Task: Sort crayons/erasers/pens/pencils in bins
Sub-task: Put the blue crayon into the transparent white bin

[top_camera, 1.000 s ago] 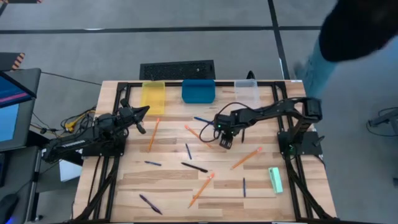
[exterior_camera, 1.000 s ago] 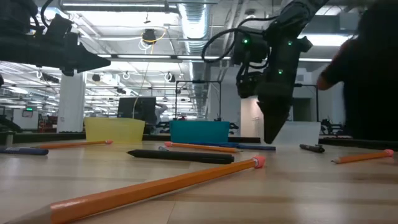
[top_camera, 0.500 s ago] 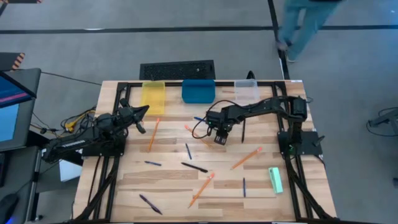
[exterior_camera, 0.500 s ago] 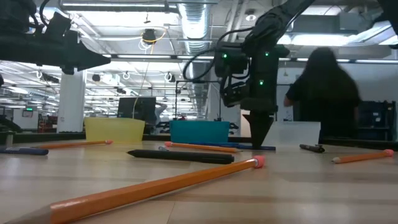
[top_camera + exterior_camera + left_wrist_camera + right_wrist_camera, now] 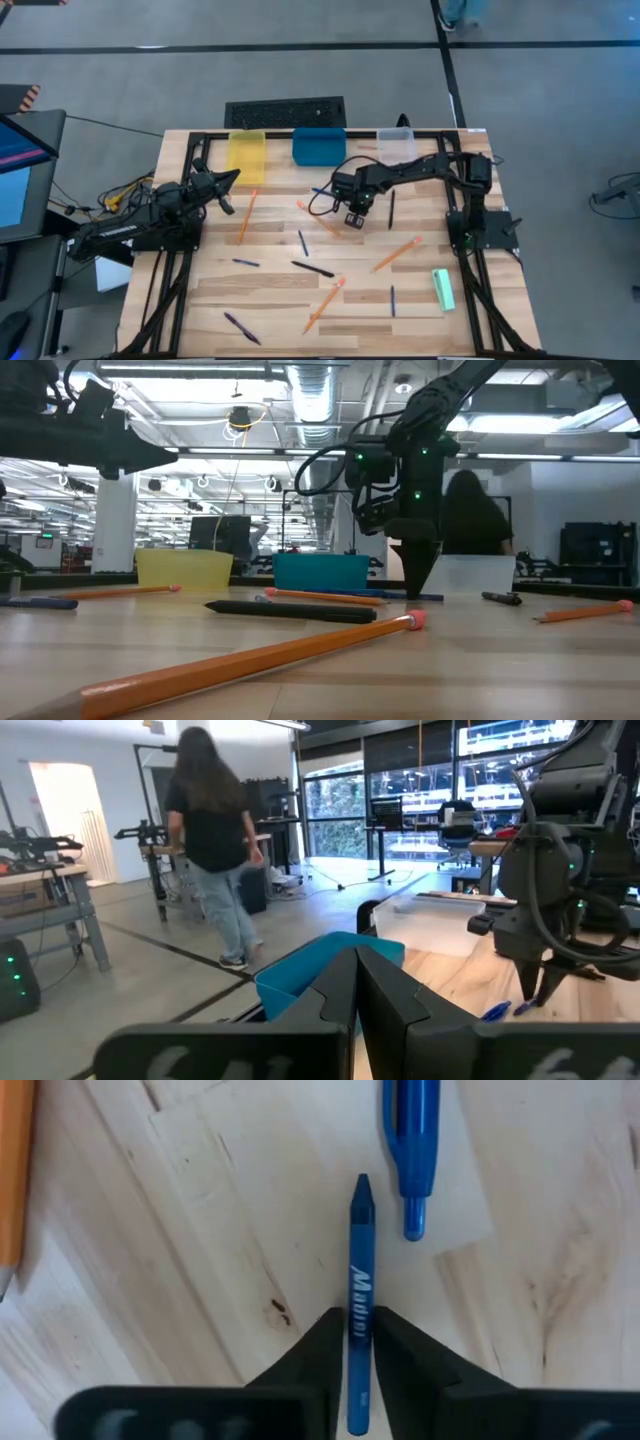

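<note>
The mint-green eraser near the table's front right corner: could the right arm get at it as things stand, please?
Probably not right now: the right gripper is closing on a blue crayon mid-table. The eraser itself lies uncovered beside that arm's base.

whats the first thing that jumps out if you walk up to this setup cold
The right gripper stands out: it points straight down near the table's middle, fingers parted around a slim blue crayon lying beside a blue pen. Next come the three bins along the far edge, yellow, blue and clear, with orange pencils and dark pens scattered over the wood. The left gripper waits shut near the yellow bin.
</note>
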{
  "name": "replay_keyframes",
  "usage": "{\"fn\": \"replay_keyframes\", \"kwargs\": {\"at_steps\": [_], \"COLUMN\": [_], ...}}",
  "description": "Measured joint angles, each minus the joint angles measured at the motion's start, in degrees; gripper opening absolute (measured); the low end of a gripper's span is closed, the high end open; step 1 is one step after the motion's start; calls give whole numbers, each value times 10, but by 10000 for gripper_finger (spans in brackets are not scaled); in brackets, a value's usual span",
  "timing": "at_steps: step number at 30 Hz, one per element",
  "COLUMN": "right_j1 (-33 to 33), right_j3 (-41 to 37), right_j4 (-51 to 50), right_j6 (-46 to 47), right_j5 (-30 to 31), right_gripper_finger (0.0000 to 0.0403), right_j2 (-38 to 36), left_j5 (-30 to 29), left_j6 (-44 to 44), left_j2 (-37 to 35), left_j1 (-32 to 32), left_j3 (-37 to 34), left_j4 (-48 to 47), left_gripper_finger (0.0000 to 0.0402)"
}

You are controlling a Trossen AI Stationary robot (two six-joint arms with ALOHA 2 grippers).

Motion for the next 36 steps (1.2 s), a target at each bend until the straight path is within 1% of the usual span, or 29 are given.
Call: {"fn": "replay_keyframes", "kwargs": {"at_steps": [5,11,18,22,29,33,36], "right_j1": [-1,-1,-5,-12,-31,-64,-102], "right_j3": [0,-1,-5,-4,-4,-3,-3], "right_j4": [-1,-2,-10,-17,-54,-82,-106], "right_j6": [-7,-14,-22,-22,-24,-25,-28], "right_j5": [-8,-12,-23,-38,-34,-30,-24], "right_gripper_finger": [54,38,24,26,27,29,33], "right_j2": [0,1,-26,-55,-102,-146,-184], "left_j5": [0,0,0,1,1,1,1], "left_j6": [0,0,0,-1,-2,-2,-2], "left_j2": [0,0,0,0,0,0,0], "left_j1": [0,0,0,0,0,0,0], "left_j3": [0,0,0,0,0,0,0], "left_j4": [0,0,0,0,0,0,0], "left_gripper_finger": [0,0,0,0,0,0,0]}}
